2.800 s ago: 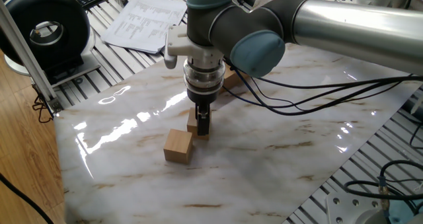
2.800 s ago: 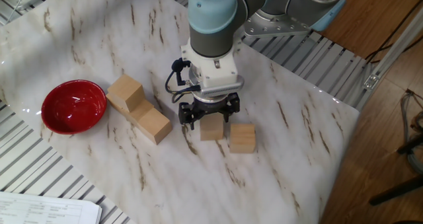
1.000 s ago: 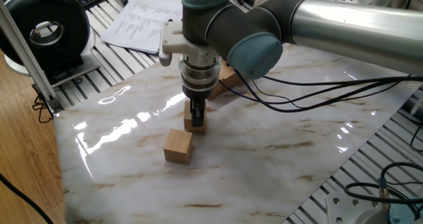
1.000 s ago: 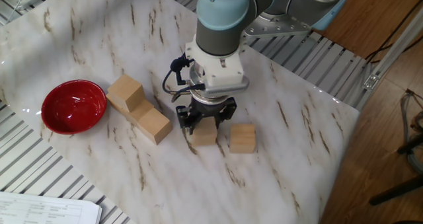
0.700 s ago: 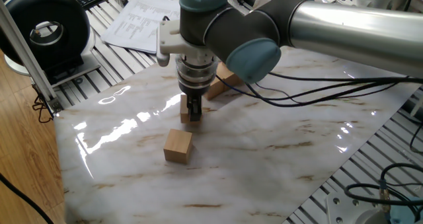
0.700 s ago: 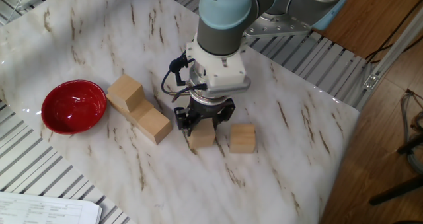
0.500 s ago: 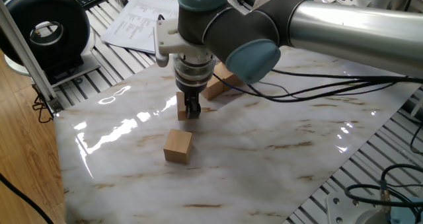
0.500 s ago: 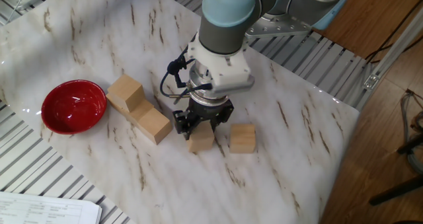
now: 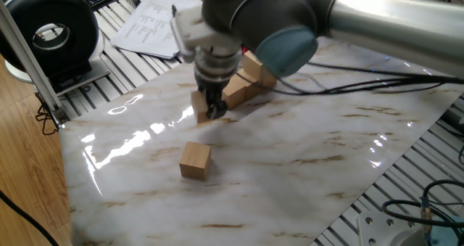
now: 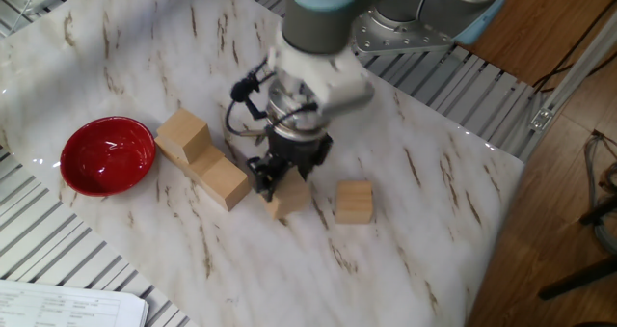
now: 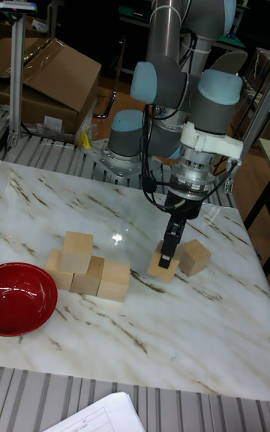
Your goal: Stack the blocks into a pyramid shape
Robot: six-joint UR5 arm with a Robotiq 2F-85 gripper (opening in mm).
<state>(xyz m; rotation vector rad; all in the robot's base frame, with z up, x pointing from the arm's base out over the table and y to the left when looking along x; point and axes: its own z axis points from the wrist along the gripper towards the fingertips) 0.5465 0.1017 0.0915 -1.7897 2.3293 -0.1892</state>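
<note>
- One fixed view: gripper [image 9: 209, 114] fingers clamp a block [image 9: 201, 104] above the marble desk [image 9: 290, 166], beside the partial stack [image 9: 246, 79]; a loose block [image 9: 196, 160] lies apart.
- The other fixed view: red bowl [image 10: 107, 154] holds nothing.
- Tall fixed view: bowl sits at the desk's left edge; open marble in front.

Honestly there's nothing you can actually read in any of these views. The closest you get is the printed sheets of paper [image 9: 156, 22] lying on the slatted surface past the far edge of the marble tabletop [image 9: 290, 166]: you can see rows of dark print on them, but it's way too small and soft to make out a single word or number. A corner of paper [image 10: 67, 308] shows in the other fixed view too, same story, just faint lines. The wooden blocks [image 11: 86, 271] are plain, with no marks, and the red bowl [image 11: 22, 297] carries no label either. The cardboard box [image 11: 52, 91] has a pale sticker you can't read.
</note>
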